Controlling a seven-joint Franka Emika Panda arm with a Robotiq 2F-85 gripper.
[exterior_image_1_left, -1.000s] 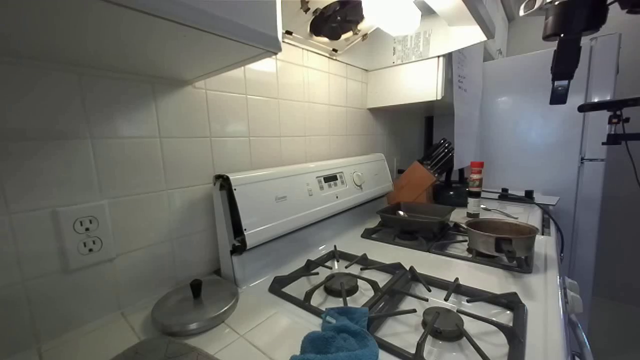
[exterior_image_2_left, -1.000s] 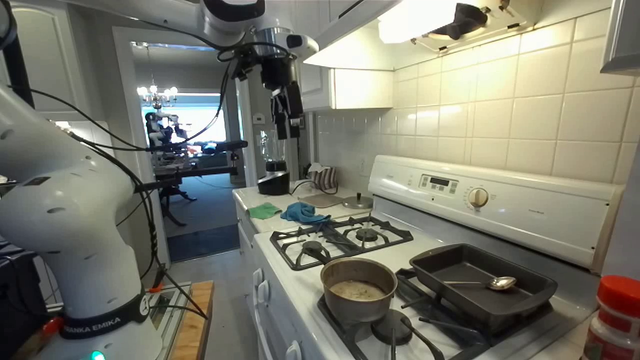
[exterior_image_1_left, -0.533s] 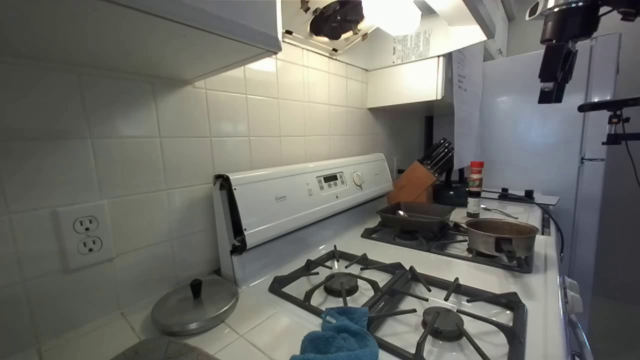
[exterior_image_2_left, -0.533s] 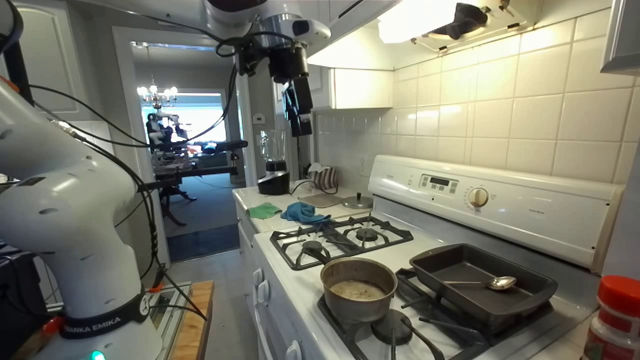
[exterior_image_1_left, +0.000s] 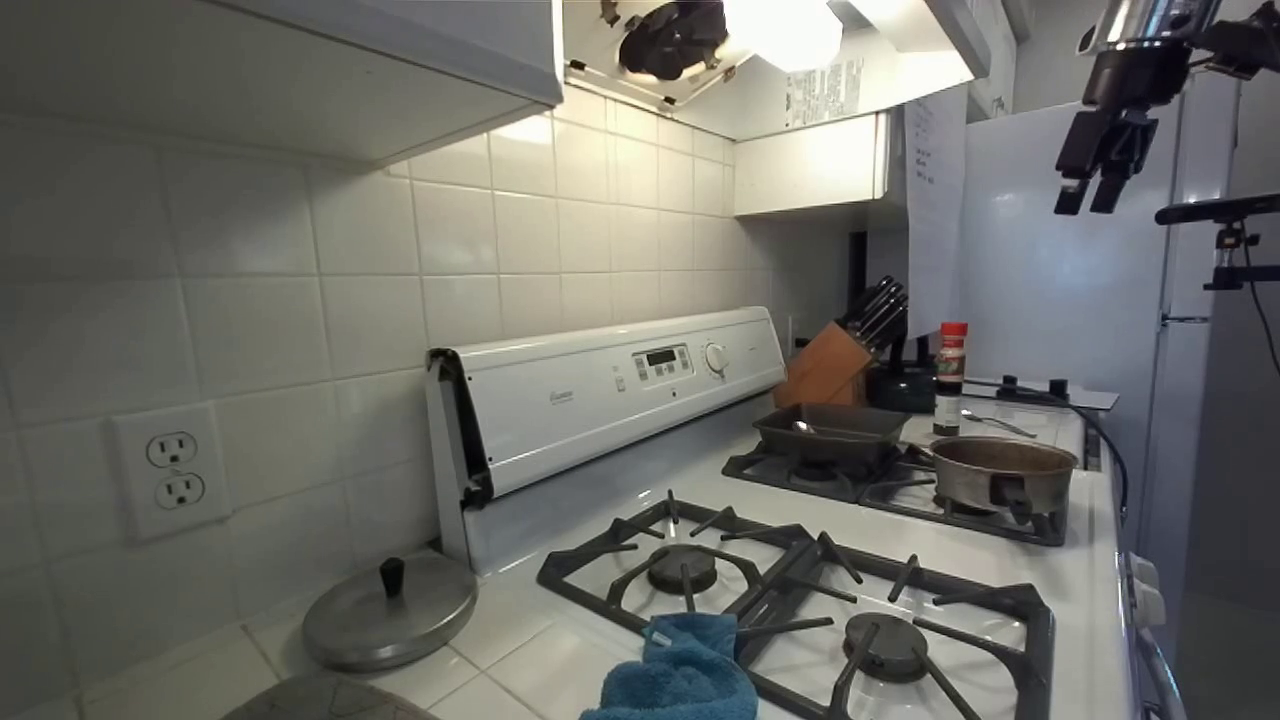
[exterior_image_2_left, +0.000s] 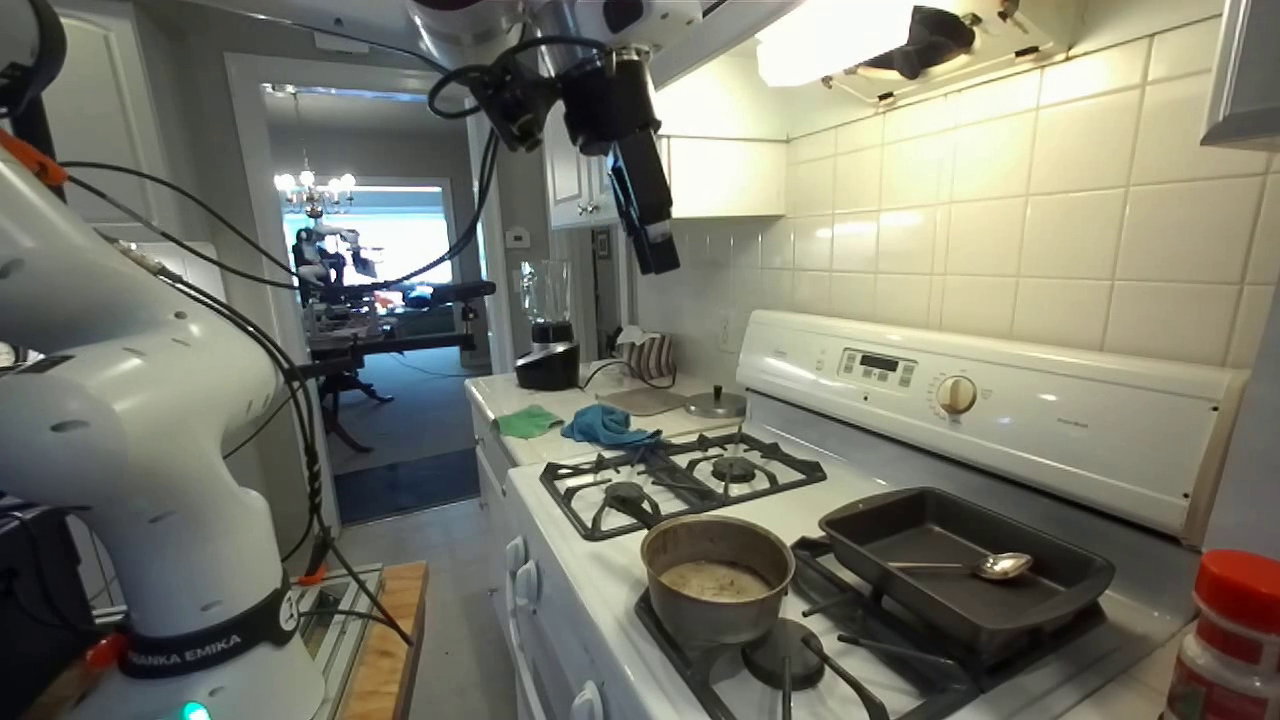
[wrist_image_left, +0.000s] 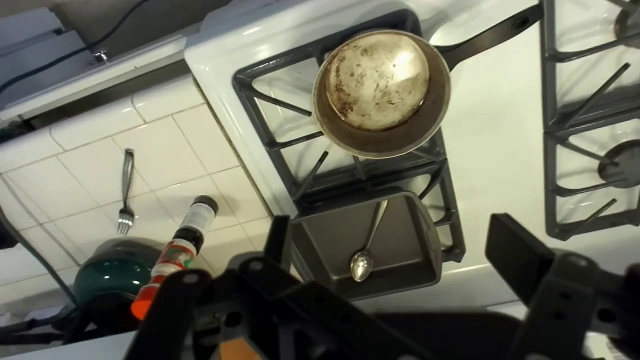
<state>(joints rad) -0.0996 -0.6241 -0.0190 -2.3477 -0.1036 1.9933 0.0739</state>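
Nearest you in the wrist view is your gripper (wrist_image_left: 387, 240), coming in from the bottom of the frame. Its fingers (wrist_image_left: 517, 255) are spread wide, one near the lower centre, one at lower right, with only air between them. In an exterior view your arm (exterior_image_2_left: 140, 430) fills the left side and holds the gripper in the upper middle, higher than the stove (exterior_image_2_left: 820, 410) and well apart from it.

Back in the wrist view, seen between the fingers, you have a dark baking pan (wrist_image_left: 400, 235) in the lower middle, sitting on a black grate (wrist_image_left: 274, 146), with a spoon (wrist_image_left: 361, 266) lying inside it. Just above it in the frame is a pot (wrist_image_left: 370, 142), also on the grate, its handle (wrist_image_left: 492, 36) reaching toward the upper right. At the lower left, a bottle (wrist_image_left: 176, 255) with a red cap stands on the tiled counter (wrist_image_left: 155, 155); a fork (wrist_image_left: 127, 185) lies near it, farther up the frame.

Farther along, in an exterior view, a blue cloth (exterior_image_1_left: 675, 680) lies at bottom centre, and a lid (exterior_image_1_left: 390, 615) rests at lower left. Deeper, in an exterior view, a blender (exterior_image_2_left: 550, 335) stands near the centre, and farthest back a lit chandelier (exterior_image_2_left: 314, 205) hangs at upper left.
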